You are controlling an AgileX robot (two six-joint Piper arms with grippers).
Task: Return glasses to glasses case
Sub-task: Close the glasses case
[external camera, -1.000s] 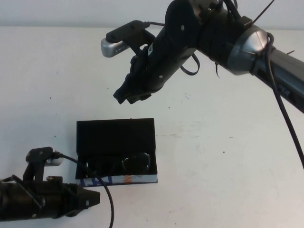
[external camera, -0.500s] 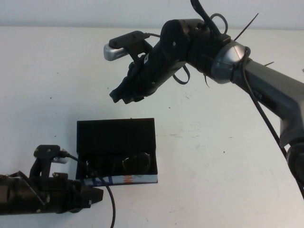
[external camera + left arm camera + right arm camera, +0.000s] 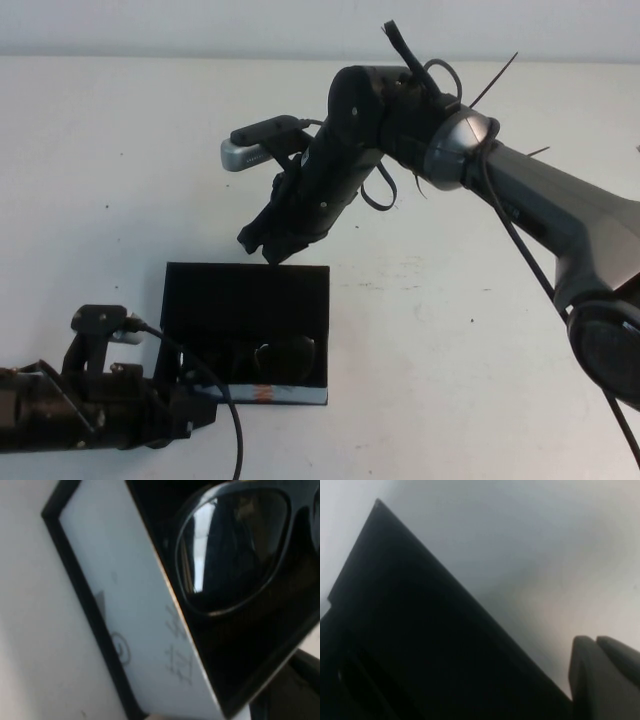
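High view shows the glasses case [image 3: 245, 305] lying open on the white table [image 3: 480, 340], its black lid raised on the far side. The glasses [image 3: 262, 354] lie inside the case, against its near wall. My right tool [image 3: 268, 243] hangs just above the lid's far edge, fingers [image 3: 600, 675] pressed together and holding nothing. My left tool [image 3: 195, 412] sits low at the case's near left corner, right by its white patterned side; I cannot tell whether it is open or closed.
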